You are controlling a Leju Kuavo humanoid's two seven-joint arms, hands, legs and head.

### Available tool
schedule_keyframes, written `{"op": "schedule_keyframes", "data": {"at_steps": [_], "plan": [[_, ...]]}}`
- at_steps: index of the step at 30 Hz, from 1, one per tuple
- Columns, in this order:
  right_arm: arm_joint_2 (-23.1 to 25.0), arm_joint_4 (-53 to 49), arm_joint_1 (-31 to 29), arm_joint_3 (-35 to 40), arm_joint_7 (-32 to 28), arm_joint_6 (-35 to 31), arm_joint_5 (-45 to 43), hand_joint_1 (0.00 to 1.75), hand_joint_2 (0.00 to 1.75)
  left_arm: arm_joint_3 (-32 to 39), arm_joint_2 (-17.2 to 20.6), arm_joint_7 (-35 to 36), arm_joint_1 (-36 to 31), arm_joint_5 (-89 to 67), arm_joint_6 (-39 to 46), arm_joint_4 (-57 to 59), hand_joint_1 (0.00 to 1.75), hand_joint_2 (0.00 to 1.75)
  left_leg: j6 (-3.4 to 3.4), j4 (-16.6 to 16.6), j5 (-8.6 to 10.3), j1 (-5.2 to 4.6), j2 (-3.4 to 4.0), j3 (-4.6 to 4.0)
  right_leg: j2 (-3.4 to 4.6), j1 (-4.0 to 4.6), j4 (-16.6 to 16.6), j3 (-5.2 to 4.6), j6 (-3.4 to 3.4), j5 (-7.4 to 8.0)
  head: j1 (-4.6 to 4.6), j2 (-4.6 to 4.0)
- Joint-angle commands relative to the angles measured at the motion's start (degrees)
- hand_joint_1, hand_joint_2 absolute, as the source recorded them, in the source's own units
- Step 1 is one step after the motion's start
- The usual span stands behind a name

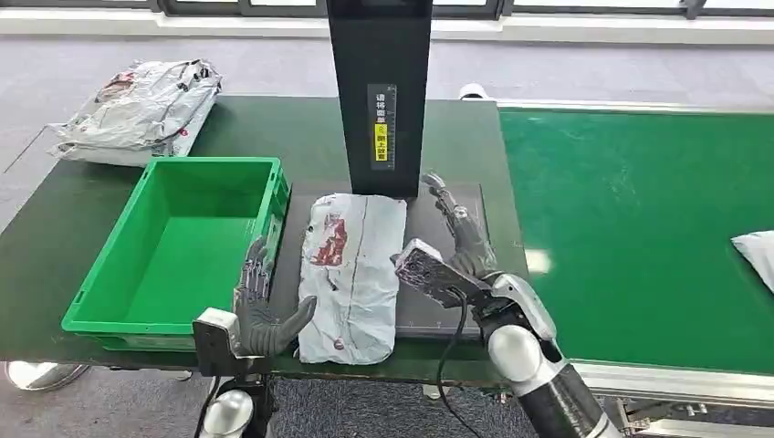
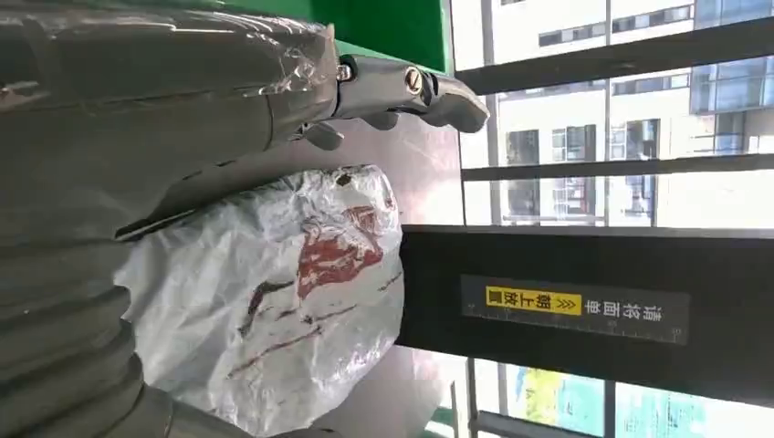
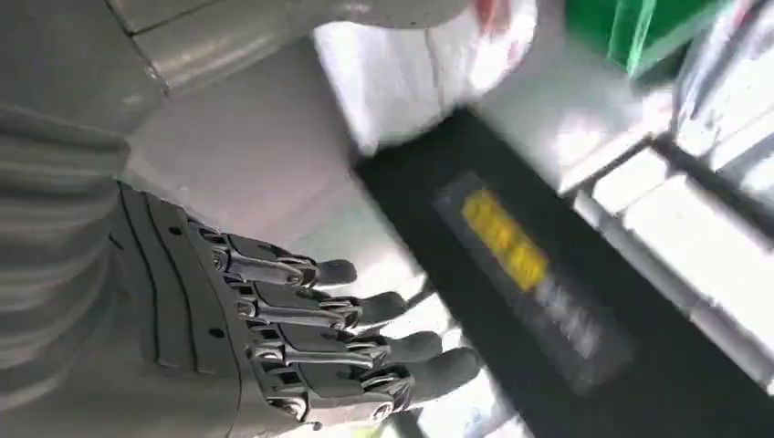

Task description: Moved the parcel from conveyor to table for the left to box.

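Parcel (image 1: 351, 274) lies near our empty, spread left hand (image 1: 260, 306); right hand (image 1: 456, 228) empty too; a shallow grasp could let it slip.

The parcel (image 1: 352, 274), a crumpled white-grey plastic mailer with red-brown markings, lies flat on the dark table (image 1: 82, 228) just beside the empty green box (image 1: 183, 246).

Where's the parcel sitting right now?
In the head view the parcel lies flat on the dark table, just right of the green crate, in front of the black scanner post, between the left hand and right hand.
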Motion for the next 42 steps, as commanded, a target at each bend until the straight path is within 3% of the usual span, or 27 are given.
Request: {"op": "schedule_keyframes", "data": {"at_steps": [1, 6, 10, 15, 19, 27, 28, 29, 40, 42], "plan": [[3.64, -12.19, 6.38, -12.75, 7.02, -10.13, 9.87, 0.00, 1.75, -1.07, -0.66, 1.82, -0.61, -1.37, 0.89, 1.08, 0.00, 1.75, 0.04, -0.02, 0.01, -0.02, -0.04, -0.02, -0.28, 0.01, -0.03, 0.05, -0.04, -0.04, 0.00, 0.00], [5.48, -12.69, 10.31, -13.70, 5.17, -14.59, 8.66, 0.00, 1.75, -3.40, -0.10, 4.14, -1.66, -4.40, 1.05, 3.59, 0.00, 1.75, 0.03, -0.19, 0.04, 0.03, -0.04, 0.16, -0.42, 0.08, -0.23, 0.27, -0.08, -0.01, 0.00, 0.00], [5.91, -10.83, 11.66, -11.94, 1.46, -16.52, 2.58, 0.00, 1.75, -7.80, 1.19, 8.74, -2.99, -16.68, 3.21, 4.70, 0.00, 1.75, -0.03, -0.08, -0.01, 0.01, 0.01, 0.04, -0.24, 0.04, -0.10, 0.08, -0.05, 0.00, 0.00, 0.00], [7.62, -8.15, 14.45, -10.85, -2.94, -17.92, -6.20, 0.00, 1.75, -12.90, 3.86, 20.04, -6.57, -37.88, 3.21, 7.32, 0.00, 1.75, -0.03, -0.20, 0.06, 0.04, 0.00, 0.11, -0.42, 0.12, -0.25, 0.19, -0.09, 0.04, 0.00, 0.00], [10.55, -7.15, 15.04, -10.86, -5.14, -17.05, -10.39, 0.00, 1.75, -15.80, 4.91, 27.97, -13.41, -54.24, -3.12, 17.57, 0.00, 1.75, -0.05, -0.27, 0.08, 0.02, 0.08, 0.18, -0.35, 0.09, -0.26, 0.21, -0.11, 0.06, 0.00, -0.02], [12.21, -8.84, 16.34, -12.83, -2.49, -15.88, -9.30, 0.00, 1.75, -19.57, 2.68, 29.21, -25.69, -62.89, -6.25, 39.61, 0.00, 1.75, -0.06, -0.19, 0.11, 0.00, -0.06, 0.13, -0.41, 0.07, -0.18, 0.19, -0.08, 0.03, 0.00, -0.02], [12.41, -9.79, 17.01, -13.20, -2.37, -15.70, -9.18, 0.00, 1.75, -20.25, 2.00, 28.13, -27.45, -63.16, -6.60, 43.42, 0.51, 1.75, -0.06, -0.21, 0.15, 0.02, -0.17, 0.13, -0.55, 0.09, -0.23, 0.25, -0.09, 0.05, 0.00, -0.02], [12.42, -10.19, 17.36, -13.31, -2.36, -15.68, -9.11, 0.00, 1.75, -20.57, 1.87, 28.00, -27.85, -63.34, -6.65, 44.42, 1.66, 1.75, -0.04, -0.14, 0.11, -0.01, -0.18, 0.09, -0.44, 0.05, -0.13, 0.19, -0.07, 0.00, 0.00, 0.00], [11.67, -11.67, 20.63, -13.42, -3.65, -14.66, -9.45, 0.00, 1.75, -22.48, 2.32, 27.94, -29.29, -63.79, -6.29, 48.47, 1.75, 1.75, 0.13, -0.06, 0.26, -0.03, -0.15, 0.04, -0.44, -0.01, -0.15, 0.26, -0.01, -0.06, 0.00, -0.02], [11.44, -11.59, 21.31, -13.17, -4.42, -14.10, -9.76, 0.00, 1.75, -22.56, 3.09, 27.59, -29.12, -63.59, -5.88, 48.91, 1.75, 1.75, 0.19, -0.13, 0.22, -0.04, -0.03, -0.48, -0.48, -0.01, -0.24, 0.08, -0.01, 0.09, 0.00, -0.02]]}}
